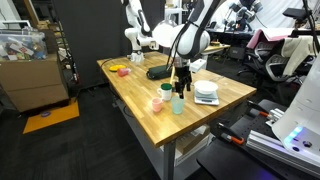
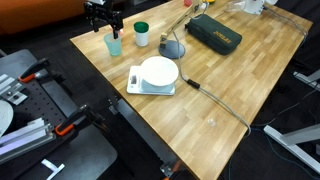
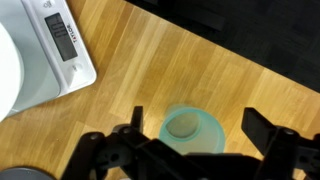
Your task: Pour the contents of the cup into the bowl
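Item one, the gripper [image 1: 181, 80]: I have it hanging just above the cup [image 1: 178, 103], jaws spread wide and holding nothing. In the wrist view the two fingers [image 3: 136, 128] stand on either side of the cup's rim [image 3: 193, 133] with bare wood showing in the gaps, so there is no contact. Item two, the cup: upright on the wooden table [image 1: 135, 95], near the table's edge, seen in both exterior views [image 2: 114, 46]. A pale round patch shows at its bottom from above; I cannot tell whether that is contents or the base. Item three, the bowl [image 2: 158, 70]: white and shallow, seated on a white scale [image 2: 135, 86], apart from the cup toward the middle of the table; the scale's display corner shows in the wrist view [image 3: 62, 40]. Sundries: a short white cup with a green top [image 1: 165, 92] and a short pink cup [image 1: 157, 103] just beside the tall one, and a dark case [image 2: 213, 32] farther back.
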### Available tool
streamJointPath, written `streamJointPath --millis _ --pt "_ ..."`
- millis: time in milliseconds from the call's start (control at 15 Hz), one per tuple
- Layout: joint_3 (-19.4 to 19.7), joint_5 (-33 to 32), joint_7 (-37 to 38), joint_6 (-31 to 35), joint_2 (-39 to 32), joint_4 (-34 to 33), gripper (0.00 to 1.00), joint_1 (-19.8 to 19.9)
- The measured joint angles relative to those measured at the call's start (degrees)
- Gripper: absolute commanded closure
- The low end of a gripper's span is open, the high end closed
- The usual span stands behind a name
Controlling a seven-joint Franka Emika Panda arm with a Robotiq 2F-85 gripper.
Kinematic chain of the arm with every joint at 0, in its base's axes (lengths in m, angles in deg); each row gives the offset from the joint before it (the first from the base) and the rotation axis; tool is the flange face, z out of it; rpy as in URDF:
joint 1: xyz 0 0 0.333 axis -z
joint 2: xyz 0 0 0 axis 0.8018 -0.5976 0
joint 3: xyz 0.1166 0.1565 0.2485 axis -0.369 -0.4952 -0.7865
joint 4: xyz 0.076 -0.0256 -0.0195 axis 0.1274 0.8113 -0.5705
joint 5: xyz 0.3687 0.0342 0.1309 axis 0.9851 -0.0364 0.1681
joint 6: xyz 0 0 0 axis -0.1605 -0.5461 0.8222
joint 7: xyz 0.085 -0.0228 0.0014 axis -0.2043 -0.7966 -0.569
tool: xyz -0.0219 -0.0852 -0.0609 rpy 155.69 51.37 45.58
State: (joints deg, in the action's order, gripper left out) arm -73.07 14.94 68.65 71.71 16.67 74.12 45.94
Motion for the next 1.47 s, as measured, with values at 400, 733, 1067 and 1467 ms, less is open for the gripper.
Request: streamJointPath --millis 400,733,1067,1467 --pt "-0.03 0.02 0.33 5.19 -6.34 -4.40 0.00 -0.02" --pt "0.24 0.02 0.33 5.68 -9.21 -6.68 0.00 0.00" --pt "0.08 0.04 0.33 5.68 -9.82 -7.66 0.00 -0.01" --pt "-0.25 0.06 0.33 5.68 -10.55 -8.13 0.00 -0.01"
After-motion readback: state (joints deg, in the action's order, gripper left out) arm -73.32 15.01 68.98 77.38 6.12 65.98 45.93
